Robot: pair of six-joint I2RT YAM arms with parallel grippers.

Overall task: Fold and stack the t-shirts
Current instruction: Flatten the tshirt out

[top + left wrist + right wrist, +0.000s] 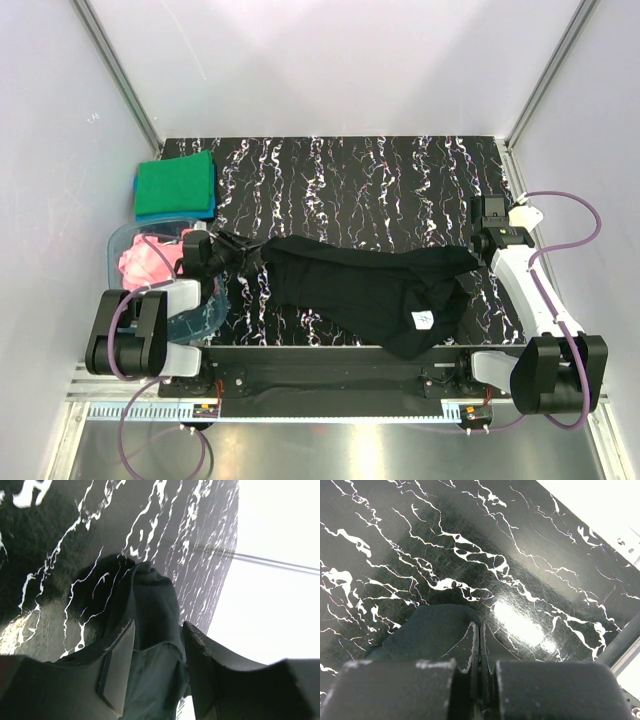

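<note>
Desk (350, 170): one, black with white veining.

Black t-shirt (360, 285): one, unfolded and rumpled, stretched from the left tool (158, 625) to the right tool (480, 630).

Plastic tub (125, 240): one, clear and blue-tinted, just outboard of the left tool. The left arm overhangs its near rim.

Green t-shirt (178, 182): one, folded, lying on one folded blue t-shirt (175, 213), beyond the left tool and past the tub.

Pink t-shirt (145, 262): one, crumpled inside the tub.

Left tool: fingers apart with black cloth bunched between them. Whether it is clamped, I cannot tell.

Right tool: clenched tight, with the shirt's edge against its fingertips. Whether cloth is pinched, I cannot tell.

Neck label (424, 320): one, white, nearer the right tool.
</note>
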